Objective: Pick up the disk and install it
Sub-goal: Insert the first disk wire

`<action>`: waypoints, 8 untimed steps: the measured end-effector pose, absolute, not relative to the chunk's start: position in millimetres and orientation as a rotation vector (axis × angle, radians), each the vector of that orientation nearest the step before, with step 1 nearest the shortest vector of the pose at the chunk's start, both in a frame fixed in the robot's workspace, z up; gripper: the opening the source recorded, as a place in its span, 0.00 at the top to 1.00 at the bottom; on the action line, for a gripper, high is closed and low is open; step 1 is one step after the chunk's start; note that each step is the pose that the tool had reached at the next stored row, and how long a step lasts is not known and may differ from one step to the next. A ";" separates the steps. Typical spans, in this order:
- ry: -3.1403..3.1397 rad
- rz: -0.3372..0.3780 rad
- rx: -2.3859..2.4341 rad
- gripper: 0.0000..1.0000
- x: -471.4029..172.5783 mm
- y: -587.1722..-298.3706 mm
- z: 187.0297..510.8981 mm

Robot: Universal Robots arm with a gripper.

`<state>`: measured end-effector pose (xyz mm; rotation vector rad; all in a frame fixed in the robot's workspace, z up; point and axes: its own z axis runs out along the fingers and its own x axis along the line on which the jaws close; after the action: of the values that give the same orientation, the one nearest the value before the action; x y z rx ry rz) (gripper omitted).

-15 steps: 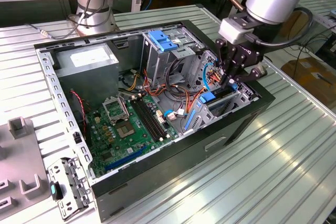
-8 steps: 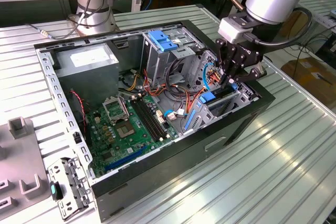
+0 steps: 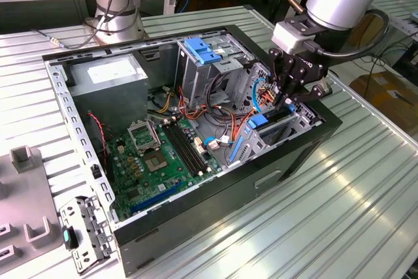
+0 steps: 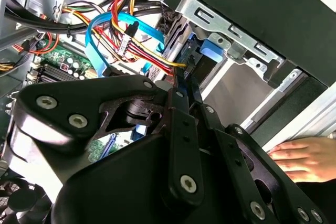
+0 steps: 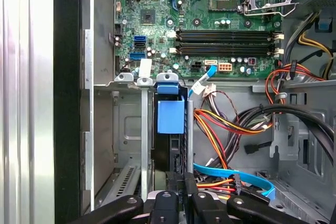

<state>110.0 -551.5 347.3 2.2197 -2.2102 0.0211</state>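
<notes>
Ribbed table [image 3: 366, 187] carries the case [image 3: 307, 148]; I judge the disk [image 5: 170, 121] nearly seated in its bay, gripper [image 3: 287, 99] clenched on its edge.

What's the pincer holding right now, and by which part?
The pincer is closed on the upper edge of the disk, which stands on edge in the drive bay of the computer case.

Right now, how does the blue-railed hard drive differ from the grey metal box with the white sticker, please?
The blue-railed hard drive stands on edge in a bay; the grey metal box lies flat, sticker up. The box is bulkier than the drive. Both sit inside the black computer case.
</notes>
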 end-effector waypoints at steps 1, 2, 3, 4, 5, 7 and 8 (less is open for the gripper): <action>-2.210 0.021 2.220 0.84 110.0 -551.5 347.0; -2.210 0.021 2.220 0.84 110.0 -551.5 346.4; -2.210 0.021 2.220 0.84 110.0 -551.5 346.0; -2.210 0.021 2.220 0.84 110.0 -551.5 345.5; -2.210 0.021 2.220 0.84 110.0 -551.5 345.0; -2.210 0.021 2.220 0.84 109.9 -551.5 342.9; -2.210 0.020 2.220 0.84 110.0 -551.5 341.7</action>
<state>110.0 -551.5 341.7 2.2195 -2.2099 0.0200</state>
